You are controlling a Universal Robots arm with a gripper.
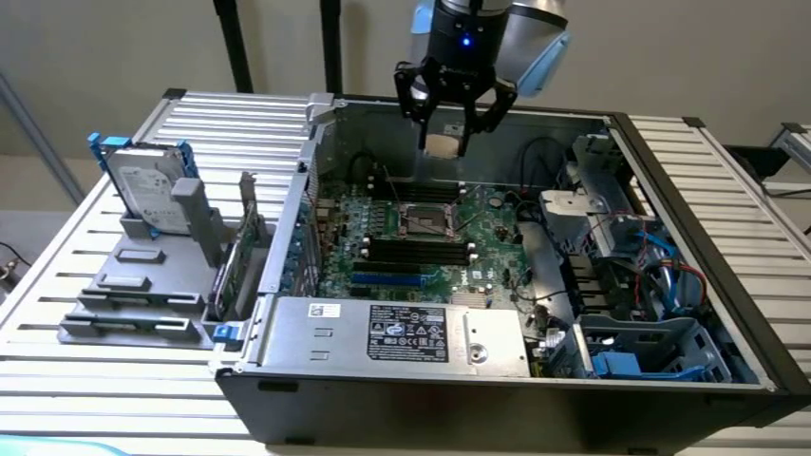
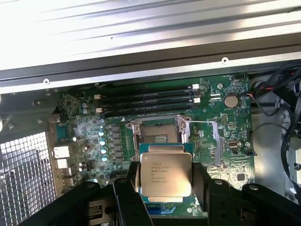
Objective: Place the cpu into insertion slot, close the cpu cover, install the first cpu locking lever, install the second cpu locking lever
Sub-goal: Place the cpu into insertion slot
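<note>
- Wrist view puts the cpu point(image 2: 165, 174) square in front of the lens. The jaws are closed on its two opposite edges, and its pale metal face with printed lettering is turned to the camera.
- Beyond the chip lies the insertion slot point(image 2: 160, 133), a black square with a silvery rim on the green motherboard point(image 2: 84, 127), near the long memory slots point(image 2: 146, 101). Its dark centre is bare, so the chip is not yet seated.
- Judging from that bare centre, the cpu cover is not down over the socket. The locking levers are fine but can be made out, and they stand raised.
- Progress, as I judge it: the work is early in the first step. The chip is carried and roughly lined up with the socket. Seating it, closing the cover and setting both levers all remain.
- Exterior view gives the height. The jaws hang over the open computer case point(image 1: 507, 399) with the cpu point(image 1: 442, 144) well above the insertion slot point(image 1: 428, 220), touching nothing.
- That view also takes in the surroundings: a hard drive point(image 1: 142, 185) standing in a grey holder on the slatted bench point(image 1: 76, 380), at the exterior view's left of the case.
- Wrist view adds the fine matter: the chip's lettering, its edges against the jaws, and how it sits in line with the socket.
</note>
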